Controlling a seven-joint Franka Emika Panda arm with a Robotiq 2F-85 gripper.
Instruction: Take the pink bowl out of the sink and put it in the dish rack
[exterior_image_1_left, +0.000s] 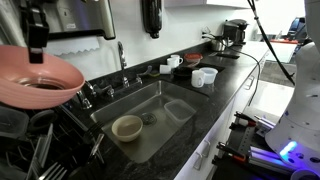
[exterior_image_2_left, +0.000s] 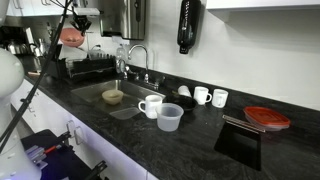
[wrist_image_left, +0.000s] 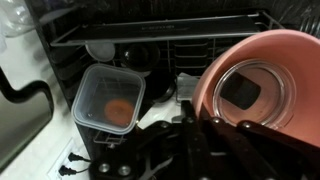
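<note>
— Two bowls in shot. Which one have you got?

— I've got the round salmon-pink plastic bowl (exterior_image_1_left: 40, 78), darker reddish-brown inside. My gripper (wrist_image_left: 200, 128) is clamped on its rim. The fingers come in from the bottom of the wrist view, with the bowl just to their right.

— Where is it?

— In the air, clear of the rectangular stainless-steel sink (exterior_image_1_left: 150, 97), above the dark wire dish rack (exterior_image_2_left: 92, 68) at the end of the black countertop (exterior_image_2_left: 200, 135). It hangs under the gripper in both exterior views. It doesn't touch the rack.

— Other bowl?

— The small round beige bowl (exterior_image_1_left: 127, 127) is upright on the sink floor, well apart from mine.

— Anything below you?

— A clear square plastic container (wrist_image_left: 110, 100) with an orange blob in the bottom, standing in the rack among dark utensils. Can't tell what the blob is.
</note>
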